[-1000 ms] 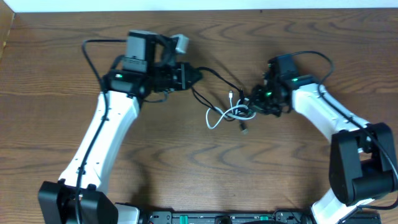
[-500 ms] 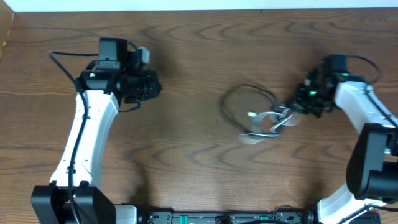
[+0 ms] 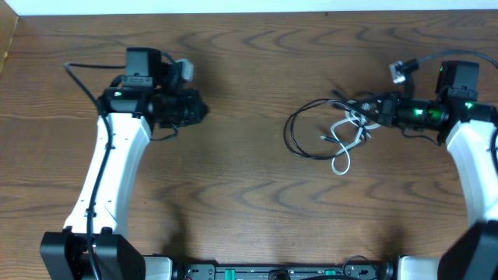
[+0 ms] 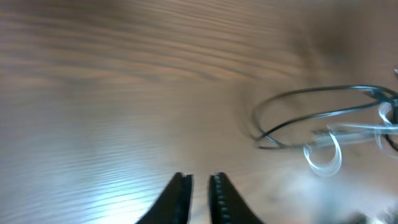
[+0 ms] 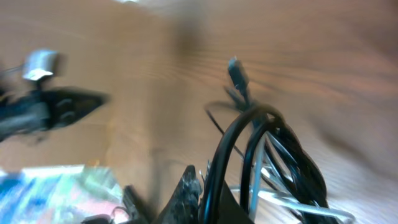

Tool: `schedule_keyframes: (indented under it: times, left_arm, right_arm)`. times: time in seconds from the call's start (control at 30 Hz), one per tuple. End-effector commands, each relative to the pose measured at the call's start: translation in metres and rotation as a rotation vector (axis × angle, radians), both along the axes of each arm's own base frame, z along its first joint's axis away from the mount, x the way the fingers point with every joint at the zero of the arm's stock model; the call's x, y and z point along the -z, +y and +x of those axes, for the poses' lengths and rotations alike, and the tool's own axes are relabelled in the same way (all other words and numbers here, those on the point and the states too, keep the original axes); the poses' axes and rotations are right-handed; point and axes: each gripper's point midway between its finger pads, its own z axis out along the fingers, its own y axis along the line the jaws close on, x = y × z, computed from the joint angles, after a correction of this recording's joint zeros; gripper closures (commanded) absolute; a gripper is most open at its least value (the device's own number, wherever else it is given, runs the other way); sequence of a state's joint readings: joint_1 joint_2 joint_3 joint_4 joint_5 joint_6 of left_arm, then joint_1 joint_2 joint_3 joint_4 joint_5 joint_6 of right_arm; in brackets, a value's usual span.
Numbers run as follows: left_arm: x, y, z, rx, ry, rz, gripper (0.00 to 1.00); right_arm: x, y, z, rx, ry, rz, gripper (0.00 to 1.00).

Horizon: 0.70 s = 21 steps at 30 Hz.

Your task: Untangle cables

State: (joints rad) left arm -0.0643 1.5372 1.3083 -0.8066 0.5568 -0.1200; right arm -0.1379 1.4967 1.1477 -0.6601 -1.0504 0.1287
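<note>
Cables (image 3: 327,138) lie tangled, pinched by the right fingers (image 5: 185,190); the left fingers (image 4: 179,196) are slightly open, empty.

The worktop (image 3: 233,179) is brown wood-grain, smooth, with a soft sheen that flares pale in the left wrist view. The black cable (image 3: 289,134) has a smooth, slightly glossy sheath; the white cable (image 3: 338,165) looks like smooth plastic too. The left arm (image 3: 109,179) wears a smooth white shell, while the left tool (image 4: 200,179) looks matt and dark
</note>
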Motion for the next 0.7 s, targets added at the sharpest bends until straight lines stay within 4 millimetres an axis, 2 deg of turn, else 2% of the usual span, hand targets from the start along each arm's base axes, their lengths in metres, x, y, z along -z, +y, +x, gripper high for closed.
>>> schedule_keyframes:
  times: [0.0, 0.1, 0.27, 0.3, 0.33, 0.53, 0.67]
  left_arm:
    - [-0.037, -0.059, -0.020, 0.249, -0.087, -0.199, 0.69]
    - [-0.045, -0.086, -0.029, 0.335, -0.114, -0.240, 0.55]
    - [-0.053, -0.123, -0.039, 0.432, -0.161, -0.262, 0.39]
    - [-0.057, -0.136, -0.042, 0.446, -0.169, -0.279, 0.38]
    - [-0.059, -0.140, -0.043, 0.449, -0.172, -0.286, 0.37]
    - [-0.064, -0.161, -0.052, 0.454, -0.143, -0.319, 0.37]
    - [-0.057, -0.175, -0.062, 0.461, -0.100, -0.310, 0.37]
  right_arm:
    - [-0.056, 0.028, -0.022, -0.087, -0.064, 0.150, 0.99]
    - [-0.057, 0.025, -0.017, 0.032, 0.010, 0.109, 0.99]
    - [-0.051, 0.029, -0.018, 0.090, 0.027, 0.033, 0.99]
    - [-0.045, 0.031, -0.018, 0.107, 0.049, 0.002, 0.99]
    - [-0.040, 0.031, -0.018, 0.121, 0.065, -0.017, 0.99]
    - [-0.018, 0.026, -0.014, 0.229, 0.135, -0.129, 0.99]
    - [-0.008, 0.021, -0.009, 0.331, 0.179, -0.185, 0.99]
